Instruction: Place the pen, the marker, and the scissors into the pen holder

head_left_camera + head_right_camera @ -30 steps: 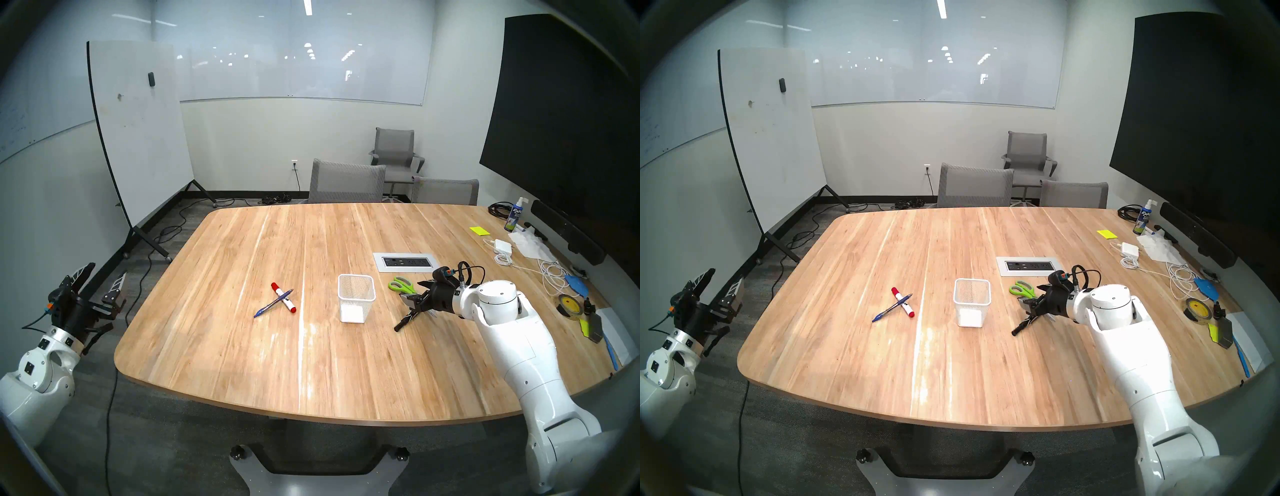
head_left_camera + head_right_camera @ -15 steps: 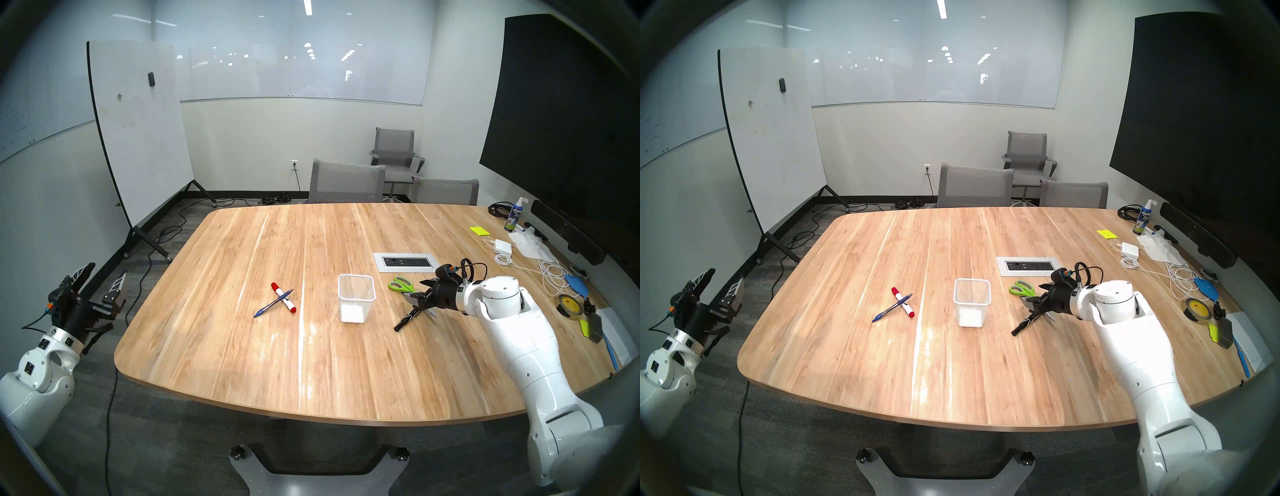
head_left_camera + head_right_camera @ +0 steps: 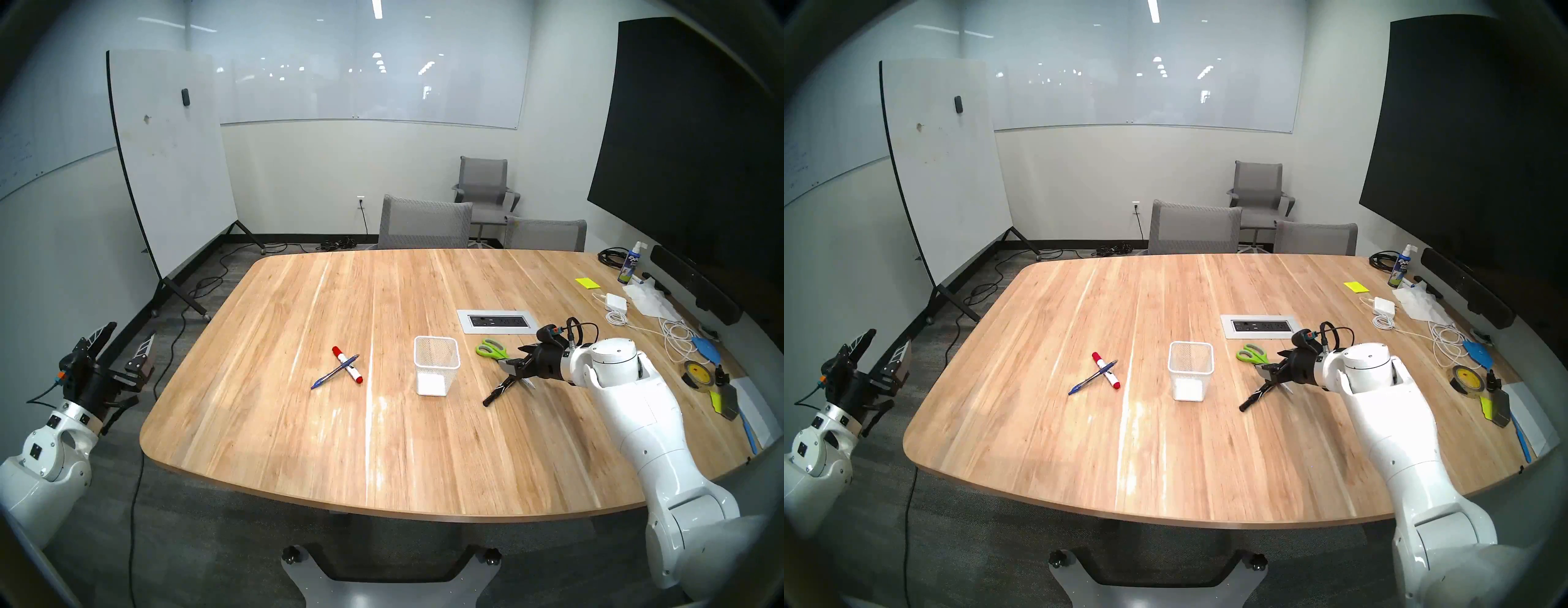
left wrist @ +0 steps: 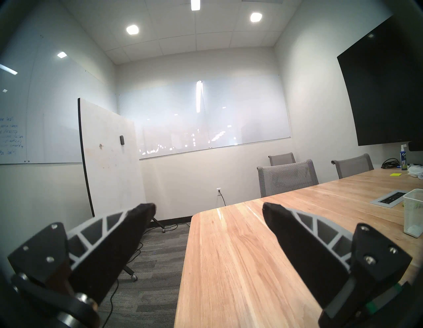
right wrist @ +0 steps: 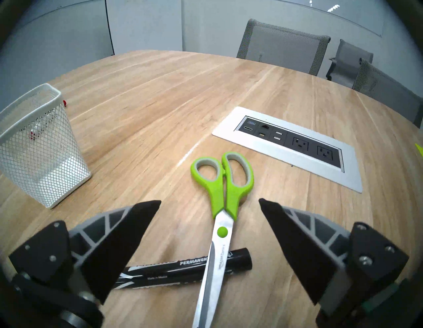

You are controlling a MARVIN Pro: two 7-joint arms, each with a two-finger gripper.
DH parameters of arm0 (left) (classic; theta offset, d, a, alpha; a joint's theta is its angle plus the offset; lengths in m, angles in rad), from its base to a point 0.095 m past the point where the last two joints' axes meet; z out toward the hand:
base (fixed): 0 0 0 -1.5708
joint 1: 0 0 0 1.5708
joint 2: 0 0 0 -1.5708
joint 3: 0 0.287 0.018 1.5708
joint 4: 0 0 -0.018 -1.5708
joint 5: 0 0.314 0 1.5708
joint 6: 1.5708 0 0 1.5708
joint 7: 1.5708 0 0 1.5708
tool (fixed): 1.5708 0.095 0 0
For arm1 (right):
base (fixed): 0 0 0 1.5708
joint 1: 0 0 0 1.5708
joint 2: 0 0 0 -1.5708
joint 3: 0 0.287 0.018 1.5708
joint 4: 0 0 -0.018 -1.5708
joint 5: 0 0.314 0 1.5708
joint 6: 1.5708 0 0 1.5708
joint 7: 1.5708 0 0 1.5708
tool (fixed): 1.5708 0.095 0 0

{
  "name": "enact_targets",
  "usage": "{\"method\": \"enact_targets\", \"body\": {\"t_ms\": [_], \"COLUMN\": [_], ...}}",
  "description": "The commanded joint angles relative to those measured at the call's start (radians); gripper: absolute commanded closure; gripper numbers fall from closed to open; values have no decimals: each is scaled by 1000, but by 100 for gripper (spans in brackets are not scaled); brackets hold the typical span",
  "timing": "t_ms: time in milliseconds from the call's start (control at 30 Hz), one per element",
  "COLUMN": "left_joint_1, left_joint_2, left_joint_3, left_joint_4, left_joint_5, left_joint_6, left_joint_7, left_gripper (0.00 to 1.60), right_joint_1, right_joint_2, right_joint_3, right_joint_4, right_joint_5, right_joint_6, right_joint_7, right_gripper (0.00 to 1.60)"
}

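Note:
The lime-green scissors (image 5: pixel 225 190) lie flat, blades crossing over a black marker (image 5: pixel 183 270). My right gripper (image 5: pixel 209 201) is open just above the blades, one finger on each side, holding nothing; it also shows in the head view (image 3: pixel 511 366). The white mesh pen holder (image 3: pixel 437 365) stands upright to the left of the scissors (image 3: pixel 491 349). The blue pen (image 3: pixel 335 372) lies across a white marker with red ends (image 3: pixel 348 366) further left. My left gripper (image 3: pixel 127 339) is open and empty, off the table's left edge.
A power outlet panel (image 3: pixel 494 321) is set into the table behind the scissors. Cables, a charger, a tape roll (image 3: pixel 698 373) and a spray bottle (image 3: pixel 631 263) crowd the table's right side. Grey chairs (image 3: pixel 424 223) stand at the far edge.
My right arm has shifted slightly to the right, drawing the open gripper back a little along the scissors. The left arm and all objects have stayed still.

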Motion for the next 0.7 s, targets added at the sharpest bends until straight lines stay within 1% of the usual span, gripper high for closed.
{"method": "enact_targets", "body": {"t_ms": [0, 500, 667], "left_joint_1": [2, 2, 2], "left_joint_2": [-1, -1, -1], "left_joint_3": [-13, -13, -13], "left_joint_4": [-4, -4, -4], "left_joint_5": [-1, -1, -1], "left_joint_6": [-2, -2, -2], "left_joint_7": [0, 0, 0], "left_gripper": [0, 0, 0], "right_joint_1": [50, 87, 107], "right_joint_2": [-8, -17, -21], "right_joint_3": [-6, -12, -17], "right_joint_4": [3, 50, 81], "right_joint_5": [-9, -27, -36], "right_joint_6": [-11, -24, -32], "right_joint_7": [-9, -7, -6], "right_gripper": [0, 0, 0]}}
